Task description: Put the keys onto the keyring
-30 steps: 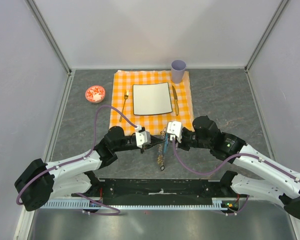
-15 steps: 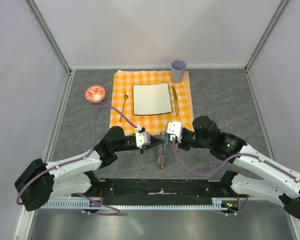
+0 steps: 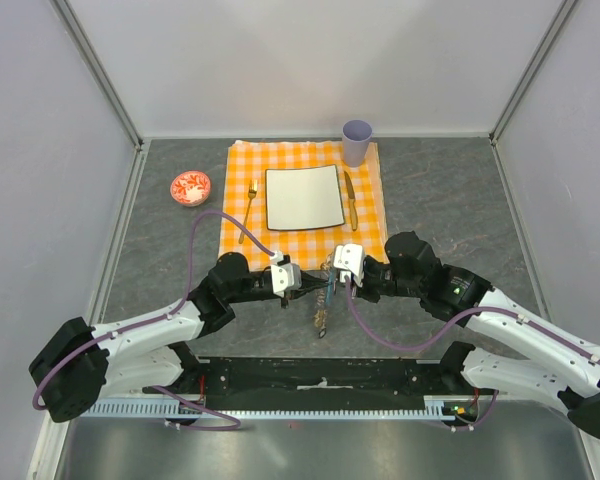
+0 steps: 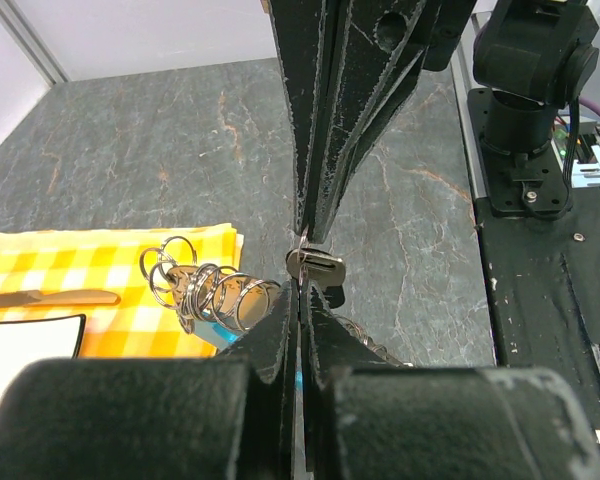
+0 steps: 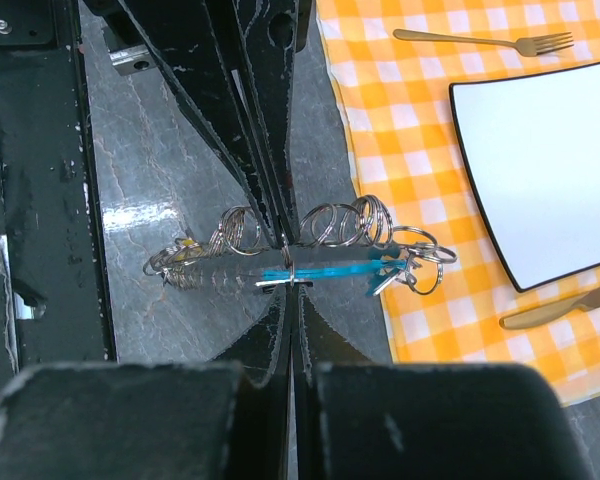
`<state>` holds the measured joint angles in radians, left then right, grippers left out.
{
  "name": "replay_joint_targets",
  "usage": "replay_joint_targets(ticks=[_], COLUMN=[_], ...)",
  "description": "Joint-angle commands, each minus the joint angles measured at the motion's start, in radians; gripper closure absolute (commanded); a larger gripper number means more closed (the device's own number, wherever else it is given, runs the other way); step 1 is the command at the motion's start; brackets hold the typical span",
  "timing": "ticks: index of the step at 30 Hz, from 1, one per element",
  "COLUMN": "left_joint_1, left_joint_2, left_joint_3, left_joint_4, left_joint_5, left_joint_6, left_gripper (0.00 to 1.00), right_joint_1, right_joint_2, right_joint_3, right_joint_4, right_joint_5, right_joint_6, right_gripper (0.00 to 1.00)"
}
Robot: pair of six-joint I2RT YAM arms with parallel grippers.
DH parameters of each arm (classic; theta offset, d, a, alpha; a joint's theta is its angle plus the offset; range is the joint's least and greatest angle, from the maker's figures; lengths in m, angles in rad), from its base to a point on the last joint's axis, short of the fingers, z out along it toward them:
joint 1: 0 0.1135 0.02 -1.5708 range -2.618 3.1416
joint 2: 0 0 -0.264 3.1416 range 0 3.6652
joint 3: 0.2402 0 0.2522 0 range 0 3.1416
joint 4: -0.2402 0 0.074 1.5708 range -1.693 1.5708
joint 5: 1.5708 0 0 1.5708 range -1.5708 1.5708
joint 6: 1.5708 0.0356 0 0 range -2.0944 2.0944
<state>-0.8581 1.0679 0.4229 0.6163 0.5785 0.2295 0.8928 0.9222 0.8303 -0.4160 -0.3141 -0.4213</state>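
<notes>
Both grippers meet tip to tip above the table's near middle. My left gripper (image 3: 306, 283) (image 4: 300, 292) is shut, with a thin silvery part of the keyring showing between its jaws. The keyring (image 3: 325, 300) (image 5: 320, 270) carries several silvery wire rings (image 5: 352, 222) (image 4: 206, 289) and a chain (image 5: 180, 266) hanging towards the table. My right gripper (image 3: 333, 280) (image 5: 288, 296) is shut on a small silvery key (image 4: 316, 266) (image 5: 280, 285), held edge-on against a ring. No other keys can be made out.
An orange checked cloth (image 3: 242, 240) just beyond the grippers holds a white square plate (image 3: 304, 197), a gold fork (image 3: 249, 212), a gold knife (image 3: 350, 202) and a lilac cup (image 3: 357, 142). A red-and-white bowl (image 3: 190, 187) sits far left. The black base rail (image 3: 320, 375) runs along the near edge.
The dangling end of the keyring bundle has swung slightly to the left and up. Both arms have stayed almost still, grippers still shut.
</notes>
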Motion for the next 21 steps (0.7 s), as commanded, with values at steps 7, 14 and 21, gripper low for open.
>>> replay_joint_targets(ticks=[7,14,21], left_joint_1=[0.008,0.007,0.008], left_joint_2=[-0.009,-0.009,-0.014], left_joint_3=[0.016,0.017,0.016], left_joint_4=[0.071,0.071,0.071], left_joint_5=[0.009,0.015,0.041], left_joint_6=[0.025,0.025,0.03], left_gripper=[0.98,0.98,0.98], right_joint_1=[0.003,0.003,0.003], right_joint_2=[-0.011,-0.008,-0.005], right_joint_3=[0.004,0.006,0.006], right_joint_4=[0.006,0.006,0.008], right_joint_5=[-0.006,-0.017,-0.016], right_joint_6=[-0.011,-0.013,-0.014], right_gripper=[1.0,1.0,1.0])
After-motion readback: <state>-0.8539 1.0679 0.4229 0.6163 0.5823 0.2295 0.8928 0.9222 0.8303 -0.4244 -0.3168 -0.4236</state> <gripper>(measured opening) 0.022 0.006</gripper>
